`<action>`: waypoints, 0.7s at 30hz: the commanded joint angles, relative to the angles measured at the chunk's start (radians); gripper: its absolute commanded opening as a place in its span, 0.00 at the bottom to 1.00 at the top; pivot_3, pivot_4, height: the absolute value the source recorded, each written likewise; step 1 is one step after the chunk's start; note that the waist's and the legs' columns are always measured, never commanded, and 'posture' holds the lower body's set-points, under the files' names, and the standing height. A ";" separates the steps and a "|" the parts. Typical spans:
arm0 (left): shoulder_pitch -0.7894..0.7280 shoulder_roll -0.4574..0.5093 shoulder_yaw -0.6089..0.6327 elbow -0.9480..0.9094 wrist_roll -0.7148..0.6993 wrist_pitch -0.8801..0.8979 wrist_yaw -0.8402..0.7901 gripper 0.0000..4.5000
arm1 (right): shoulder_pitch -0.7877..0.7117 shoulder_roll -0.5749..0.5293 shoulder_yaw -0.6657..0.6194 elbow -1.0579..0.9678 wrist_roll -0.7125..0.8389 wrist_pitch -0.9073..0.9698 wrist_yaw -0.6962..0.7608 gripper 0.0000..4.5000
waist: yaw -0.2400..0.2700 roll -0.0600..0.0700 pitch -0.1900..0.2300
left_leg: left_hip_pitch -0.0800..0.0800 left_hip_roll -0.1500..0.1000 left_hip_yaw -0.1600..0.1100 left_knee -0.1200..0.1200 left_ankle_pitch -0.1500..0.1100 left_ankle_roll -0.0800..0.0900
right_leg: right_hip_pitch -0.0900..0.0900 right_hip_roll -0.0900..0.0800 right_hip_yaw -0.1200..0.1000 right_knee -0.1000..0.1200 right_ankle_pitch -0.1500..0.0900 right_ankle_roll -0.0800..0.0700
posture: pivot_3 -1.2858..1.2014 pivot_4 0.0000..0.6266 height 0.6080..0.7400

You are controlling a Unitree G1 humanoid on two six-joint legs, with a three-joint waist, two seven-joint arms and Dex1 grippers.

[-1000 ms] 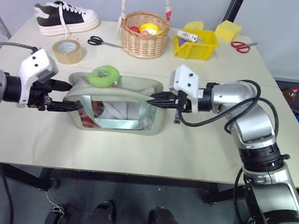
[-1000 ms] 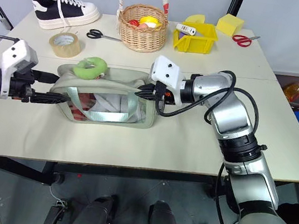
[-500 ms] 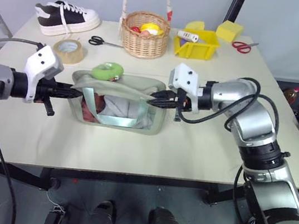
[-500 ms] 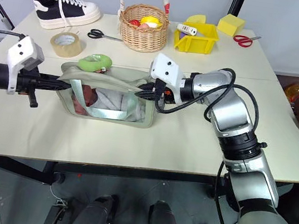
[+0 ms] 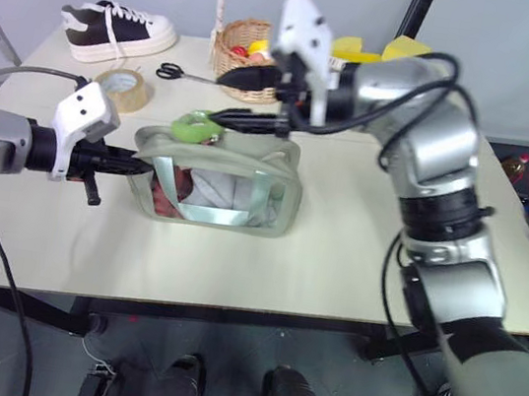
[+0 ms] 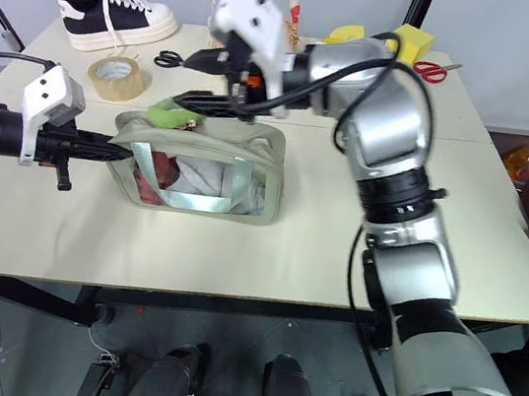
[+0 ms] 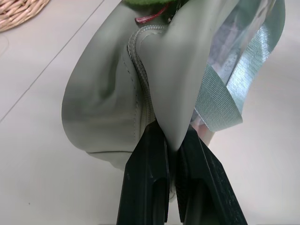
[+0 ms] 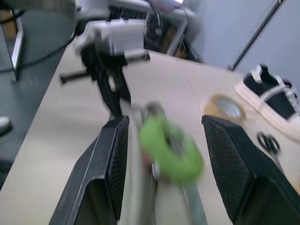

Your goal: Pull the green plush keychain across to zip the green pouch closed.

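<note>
- Green pouch (image 5: 222, 182) sits mid-bench (image 5: 355, 261), long axis running left to right across the robot's front; zipper runs along the top.
- Green plush keychain (image 5: 193, 128) lies on the pouch's top at its left end.
- Left claw (image 5: 140, 167) clenched on the pouch's left end fabric, anchoring it.
- Right claw (image 5: 228, 95) spread, fingers level and pointing left; keychain lies in line between its fingers in the right wrist view (image 8: 171, 150), not yet pinched.
- Right claw is the nearer one free to take the charm; judged pull direction is rightward along the zipper, away from the left claw.
</note>
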 commanded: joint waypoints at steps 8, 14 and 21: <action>-0.011 0.011 0.026 -0.031 -0.004 0.002 0.002 0.00 | -0.007 0.098 0.082 0.166 -0.139 -0.190 -0.044 0.57 | -0.003 0.000 0.000 | 0.000 0.000 0.000 0.000 0.000 0.000 | 0.000 0.001 0.000 0.000 0.000 0.000 | 0.52 0.24 1.00; -0.006 0.005 0.026 -0.037 -0.006 0.006 0.008 0.00 | -0.008 0.108 0.080 0.194 -0.158 -0.197 -0.046 0.15 | -0.007 -0.009 -0.043 | -0.002 0.000 -0.001 -0.003 0.007 -0.013 | -0.003 0.001 0.000 -0.001 0.000 0.000 | 0.52 0.00 1.00; -0.018 -0.004 0.019 -0.029 -0.002 0.003 0.006 0.00 | 0.009 0.056 0.046 0.116 -0.134 -0.131 -0.028 0.01 | -0.008 -0.011 -0.054 | 0.000 0.000 -0.002 -0.002 0.008 -0.013 | -0.002 0.001 0.000 0.001 0.000 -0.001 | 0.52 0.00 1.00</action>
